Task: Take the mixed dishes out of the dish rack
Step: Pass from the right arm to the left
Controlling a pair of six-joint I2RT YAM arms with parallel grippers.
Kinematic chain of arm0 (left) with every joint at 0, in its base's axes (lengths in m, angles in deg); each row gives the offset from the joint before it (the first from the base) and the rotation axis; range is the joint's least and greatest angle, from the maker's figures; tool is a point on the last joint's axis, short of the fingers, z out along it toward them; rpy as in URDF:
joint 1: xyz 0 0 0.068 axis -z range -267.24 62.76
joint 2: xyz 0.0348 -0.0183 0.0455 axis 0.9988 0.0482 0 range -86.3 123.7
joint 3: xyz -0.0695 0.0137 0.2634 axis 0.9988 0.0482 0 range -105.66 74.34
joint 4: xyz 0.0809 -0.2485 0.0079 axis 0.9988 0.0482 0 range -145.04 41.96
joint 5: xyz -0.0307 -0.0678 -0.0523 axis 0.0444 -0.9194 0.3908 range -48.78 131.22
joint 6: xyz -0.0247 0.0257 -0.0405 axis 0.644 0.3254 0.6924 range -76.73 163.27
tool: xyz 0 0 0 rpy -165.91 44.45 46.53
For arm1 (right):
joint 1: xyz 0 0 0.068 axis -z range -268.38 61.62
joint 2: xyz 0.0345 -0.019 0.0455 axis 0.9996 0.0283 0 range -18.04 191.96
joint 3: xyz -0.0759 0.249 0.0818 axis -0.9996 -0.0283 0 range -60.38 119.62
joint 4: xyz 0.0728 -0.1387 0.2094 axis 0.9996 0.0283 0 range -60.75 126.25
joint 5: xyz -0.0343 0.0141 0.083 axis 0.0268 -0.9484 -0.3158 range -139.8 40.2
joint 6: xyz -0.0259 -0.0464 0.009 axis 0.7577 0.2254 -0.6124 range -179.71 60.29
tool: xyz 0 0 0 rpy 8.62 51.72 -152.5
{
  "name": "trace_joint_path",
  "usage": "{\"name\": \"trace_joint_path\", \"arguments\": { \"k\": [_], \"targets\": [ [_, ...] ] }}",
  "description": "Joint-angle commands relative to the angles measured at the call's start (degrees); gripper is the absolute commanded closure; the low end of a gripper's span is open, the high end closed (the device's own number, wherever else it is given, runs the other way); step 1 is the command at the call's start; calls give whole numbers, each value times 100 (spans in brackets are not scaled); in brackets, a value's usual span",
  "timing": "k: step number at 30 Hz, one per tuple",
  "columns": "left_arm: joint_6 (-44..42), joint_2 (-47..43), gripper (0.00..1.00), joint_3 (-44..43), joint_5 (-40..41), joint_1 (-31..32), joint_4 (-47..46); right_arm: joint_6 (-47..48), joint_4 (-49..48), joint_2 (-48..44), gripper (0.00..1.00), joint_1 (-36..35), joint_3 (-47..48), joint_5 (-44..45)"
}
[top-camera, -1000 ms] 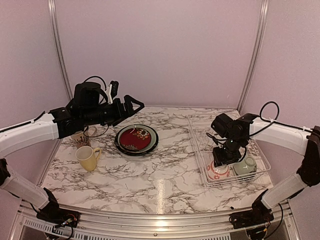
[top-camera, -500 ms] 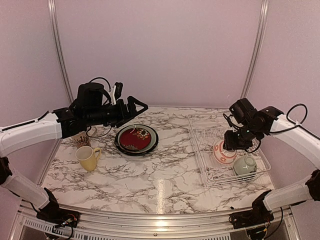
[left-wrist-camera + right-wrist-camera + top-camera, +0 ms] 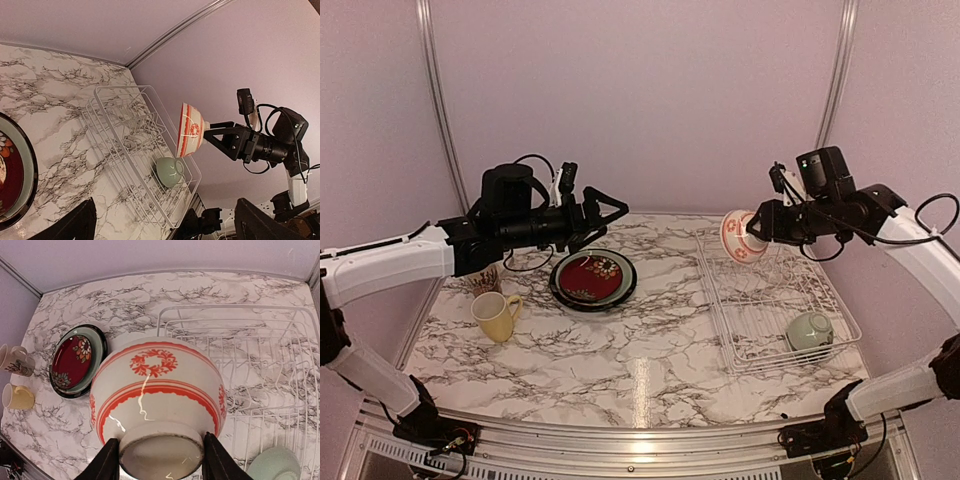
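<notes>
Green bowl [image 3: 809, 330] in rack [image 3: 715, 300]; red plate [image 3: 592, 277], yellow mug [image 3: 497, 316], printed mug [image 3: 15, 361] L.

No writing, brand or number can be read anywhere; the red-rimmed white bowl [image 3: 157, 390] bears only painted patterns.

The left arm [image 3: 390, 265] hides most of the cream printed mug [image 3: 478, 281] (only a patterned sliver shows); the right wrist view's bottom edge cuts off the pale green bowl [image 3: 274, 466].

Bowl [image 3: 809, 330] in rack [image 3: 715, 300]; plate stack [image 3: 592, 278] left; mugs [image 3: 496, 315] farther left
</notes>
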Motion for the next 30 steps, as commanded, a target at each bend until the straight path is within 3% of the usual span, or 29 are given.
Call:
{"name": "trace_joint_path", "arguments": {
  "k": [1,14,22,30],
  "targets": [
    [266,200,1,-91,-439,55,-663,-151,-1419,311,71,-34,292,-1238],
    [799,747,3,-241,-787,141,-1401,-1070,-3286,1295,71,-712,356,-2957],
    [1239,735,13,-68,-1128,136,-2025,-1733,-4364,1539,71,-786,-52,-3772],
    [1322,563,30,52,-1065,136,-2021,-1977,-4712,1747,71,-841,-107,-4207]
  ]
}}
